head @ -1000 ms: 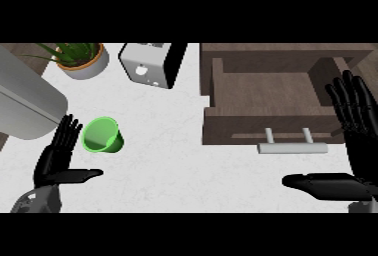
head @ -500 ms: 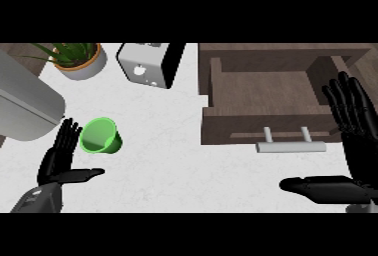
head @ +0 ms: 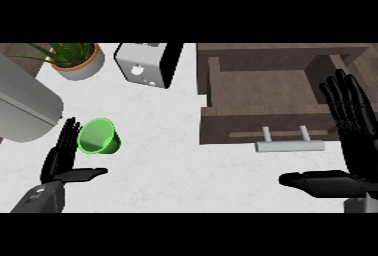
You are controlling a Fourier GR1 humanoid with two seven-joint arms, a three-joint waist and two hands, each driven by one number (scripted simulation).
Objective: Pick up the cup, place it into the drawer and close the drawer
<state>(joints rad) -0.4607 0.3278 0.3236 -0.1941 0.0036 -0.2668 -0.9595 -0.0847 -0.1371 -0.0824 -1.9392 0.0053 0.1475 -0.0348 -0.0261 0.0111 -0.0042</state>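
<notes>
Cup (head: 99,136): green, on the white counter (head: 184,165) toward its left edge, not yet picked up. It appears to stand upright on its base, though the steep downward view makes this hard to confirm. The open mouth faces up, toward the camera; the long axis then runs upright from the counter top.

Task status: nothing completed so far as can be judged. The cup is outside the drawer, and the drawer is open and holds nothing visible. Remaining: grasp the cup, carry it right, set it inside, push the drawer shut.

Left hand (head: 65,160): just beside the cup on its left, fingers straight and upright, thumb out to the right, holding nothing. Whether the fingertips touch the rim cannot be told.

Drawer (head: 258,90): brown wood, pulled out at the counter's right side, well apart from the cup; a pale bar handle (head: 289,145) on its front.

Right hand (head: 353,125): at the right edge beside the drawer front, fingers straight, thumb spread toward the left, unladen, resting.

Other items: toaster (head: 146,65) and potted plant (head: 75,59) along the far edge; a large grey rounded object (head: 22,110) at the left edge.
</notes>
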